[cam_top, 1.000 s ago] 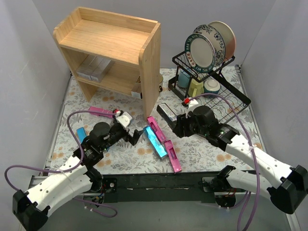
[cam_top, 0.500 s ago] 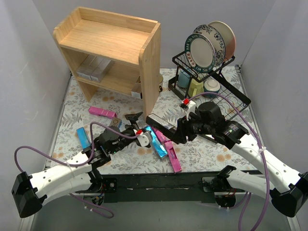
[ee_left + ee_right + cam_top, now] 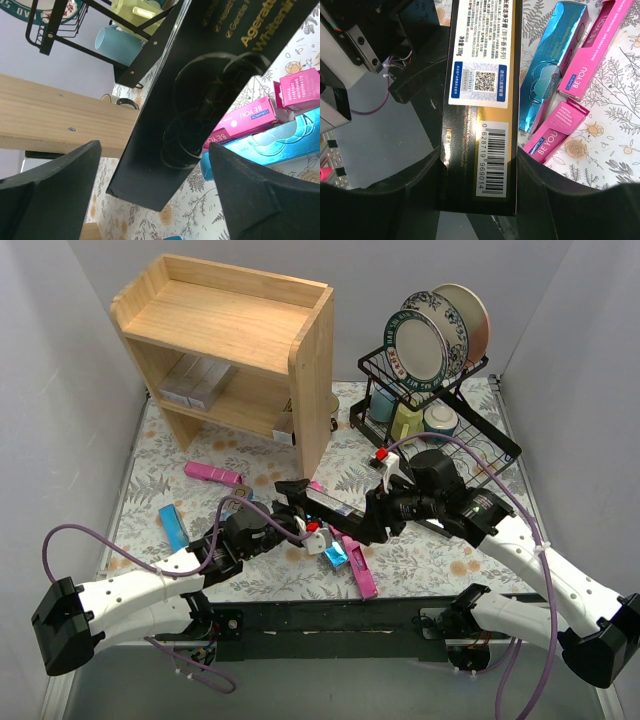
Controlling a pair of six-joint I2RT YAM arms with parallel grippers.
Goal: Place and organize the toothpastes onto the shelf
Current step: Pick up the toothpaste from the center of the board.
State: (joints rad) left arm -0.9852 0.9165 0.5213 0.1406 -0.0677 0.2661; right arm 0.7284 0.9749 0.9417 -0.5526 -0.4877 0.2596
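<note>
My right gripper (image 3: 375, 515) is shut on a black-and-gold toothpaste carton (image 3: 325, 503) and holds it level above the table, pointing left. In the right wrist view the carton (image 3: 480, 100) sits clamped between the fingers (image 3: 479, 165). My left gripper (image 3: 303, 512) is open, and the carton's free end (image 3: 200, 100) lies between its spread jaws (image 3: 154, 147) without touching them. Pink cartons (image 3: 213, 473) (image 3: 358, 565), a teal carton (image 3: 335, 555) and a blue one (image 3: 172, 527) lie on the table. The wooden shelf (image 3: 230, 325) stands at the back left with silver cartons (image 3: 195, 380) on its lower tier.
A black wire dish rack (image 3: 440, 390) with plates and cups stands at the back right, close behind my right arm. In the left wrist view the rack (image 3: 75, 25), a blue cup (image 3: 117, 45) and the shelf's side panel (image 3: 50, 120) show. Grey walls enclose the table.
My right gripper lifted the black carton and carried it left. My left arm swung right, and its open jaws came around the carton's free end.
</note>
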